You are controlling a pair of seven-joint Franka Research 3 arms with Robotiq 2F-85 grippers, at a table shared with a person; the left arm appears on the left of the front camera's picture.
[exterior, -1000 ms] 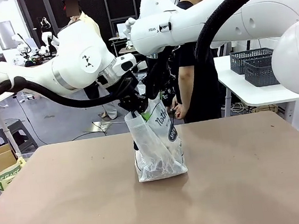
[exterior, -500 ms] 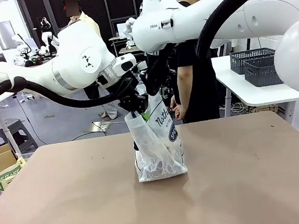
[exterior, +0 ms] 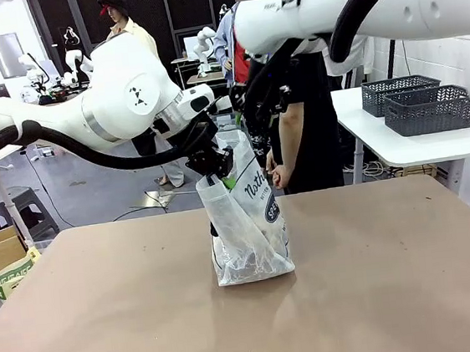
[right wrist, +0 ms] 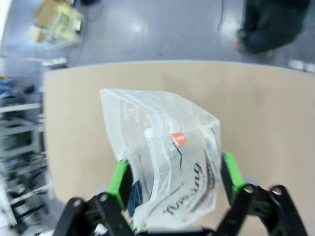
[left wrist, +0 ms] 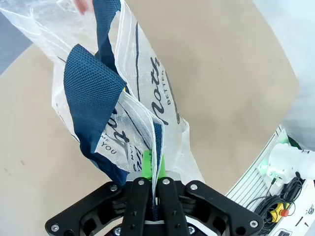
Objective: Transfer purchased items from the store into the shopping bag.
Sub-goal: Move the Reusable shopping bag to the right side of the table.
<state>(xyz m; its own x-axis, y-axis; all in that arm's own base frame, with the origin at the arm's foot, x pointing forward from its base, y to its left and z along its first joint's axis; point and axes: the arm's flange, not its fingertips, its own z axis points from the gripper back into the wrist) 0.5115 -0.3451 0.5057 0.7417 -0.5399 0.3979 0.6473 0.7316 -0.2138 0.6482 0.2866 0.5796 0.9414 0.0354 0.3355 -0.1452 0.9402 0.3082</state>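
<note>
Two grippers sit over the same spot from where I am watching. The shopping bag [exterior: 249, 225], a translucent white plastic bag with dark navy mesh fabric and black script lettering, stands upright on the bare brown tabletop [exterior: 382, 295], roughly at the middle of the table and nearer its far edge. Something pale and crumpled fills its bottom, but I cannot tell what.

My left gripper [exterior: 215, 168] comes in from the left and is clenched on the upper edge of the bag. In the left wrist view its green pads [left wrist: 146, 164] are pressed together on a fold of the white plastic, with a broad flap of navy mesh fabric folded over just beyond them. That same view shows black script lettering on the bag's side, partly covered by folds.

My right gripper [exterior: 260, 106] hangs above the bag's mouth, at the far side of it, under the big white forearm that crosses the top of the front view. In the right wrist view its two green-padded fingers [right wrist: 119, 183] are spread wide apart, one on each side of the bag's top, gripping nothing. A small orange tag [right wrist: 178, 138] shows on the plastic between them.

A person in a black shirt [exterior: 305, 126] stands at the far edge of the table, just behind the bag, one hand [exterior: 281, 175] hanging near it.
</note>
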